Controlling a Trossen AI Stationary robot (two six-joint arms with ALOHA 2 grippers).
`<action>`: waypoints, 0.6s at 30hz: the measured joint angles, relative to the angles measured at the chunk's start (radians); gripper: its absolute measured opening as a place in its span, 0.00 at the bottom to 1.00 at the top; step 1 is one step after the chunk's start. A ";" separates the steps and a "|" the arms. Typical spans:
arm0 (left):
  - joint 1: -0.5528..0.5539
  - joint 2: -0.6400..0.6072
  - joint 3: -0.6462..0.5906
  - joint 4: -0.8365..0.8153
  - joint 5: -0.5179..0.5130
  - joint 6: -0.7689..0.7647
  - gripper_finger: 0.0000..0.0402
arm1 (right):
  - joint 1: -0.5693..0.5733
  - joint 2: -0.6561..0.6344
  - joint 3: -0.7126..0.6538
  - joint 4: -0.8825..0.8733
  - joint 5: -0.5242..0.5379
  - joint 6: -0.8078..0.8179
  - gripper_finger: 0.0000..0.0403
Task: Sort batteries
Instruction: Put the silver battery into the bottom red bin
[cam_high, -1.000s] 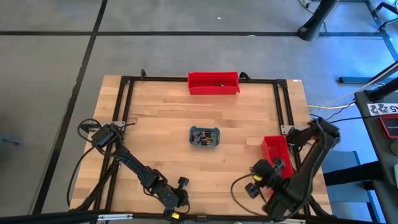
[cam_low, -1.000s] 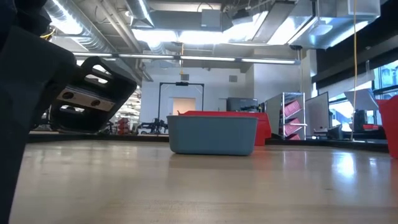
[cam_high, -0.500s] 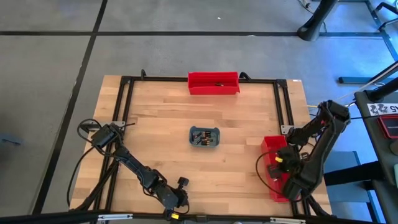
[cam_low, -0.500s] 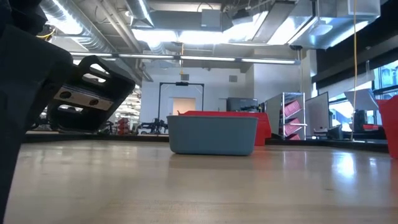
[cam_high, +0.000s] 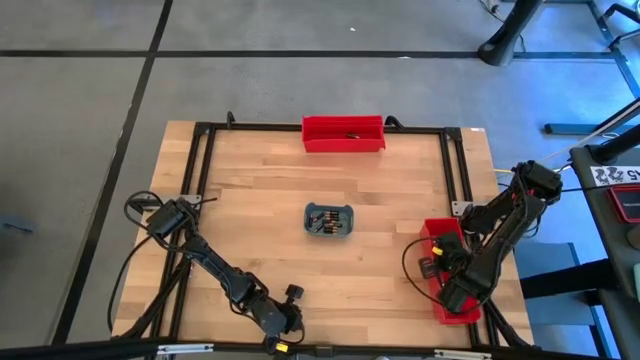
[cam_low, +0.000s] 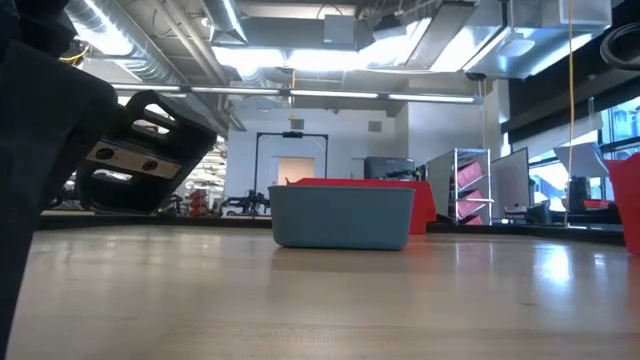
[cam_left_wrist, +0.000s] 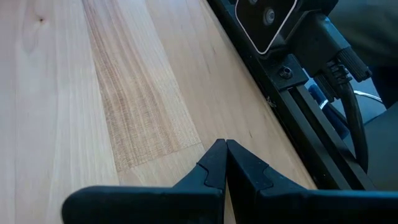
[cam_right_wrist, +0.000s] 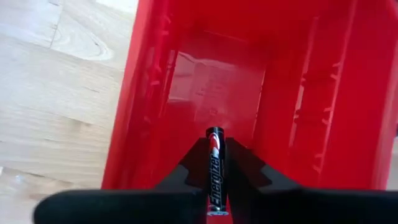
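Battery (cam_right_wrist: 214, 168) pinched in right gripper (cam_right_wrist: 214, 163) jaws over red bin (cam_right_wrist: 149, 93).

Pale, striped wood-grain table (cam_high: 260, 220) edged by a black frame (cam_high: 203, 170); two bright red bins (cam_high: 343, 133) (cam_high: 445, 262); a grey-blue tray (cam_high: 329, 220) of dark and coppery batteries (cam_high: 327, 221); black fingers (cam_right_wrist: 239, 171) around a black, silver-lettered battery (cam_right_wrist: 214, 168) with a red band.

Our right claw (cam_right_wrist: 215, 171) pinched tight, arm bent low at desk's right edge; our left claw (cam_left_wrist: 222, 163) closed, parked front-left.
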 joint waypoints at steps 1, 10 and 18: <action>0.000 0.000 0.000 0.000 0.000 0.000 0.00 | 0.000 0.000 -0.002 0.005 -0.001 0.000 0.09; 0.000 0.000 0.000 0.000 0.000 -0.005 0.00 | 0.000 0.000 -0.002 0.028 -0.001 -0.011 0.17; 0.000 0.000 0.000 0.000 0.000 -0.017 0.00 | 0.001 0.001 0.011 0.003 0.000 -0.027 0.26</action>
